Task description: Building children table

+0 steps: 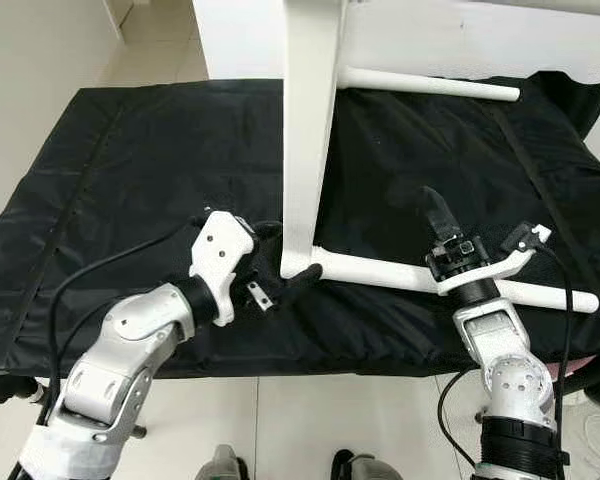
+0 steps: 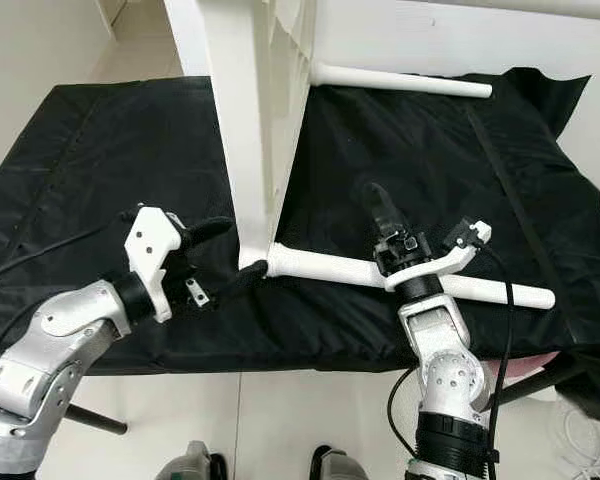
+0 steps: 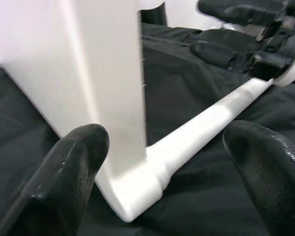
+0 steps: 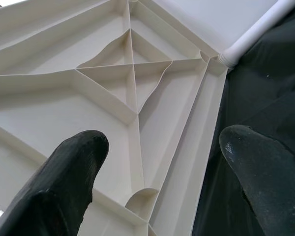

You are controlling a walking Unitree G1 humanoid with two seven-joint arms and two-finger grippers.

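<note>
Left gripper point(image 2: 223, 255): fingers spread wide, holding nothing, set at the lower corner of the white table panel point(image 2: 248, 130), one finger on each side of the corner where the near leg joins.
Right gripper point(image 1: 442, 222): fingers parted wide, empty, poised above the near white leg point(image 1: 380, 272), pointing toward the panel's ribbed underside point(image 4: 113, 83).
White table panel: stands on its edge on the tabletop point(image 1: 140, 170), rising out of the top of the head views.
Near white leg: plugged into the panel's lower corner, lying along the black cloth toward the robot's right.
Far white leg point(image 1: 430, 86): sticks out from the panel higher up, also toward the right.
Tabletop: covered by a black cloth, pale floor tiles point(image 1: 40, 60) around it.
</note>
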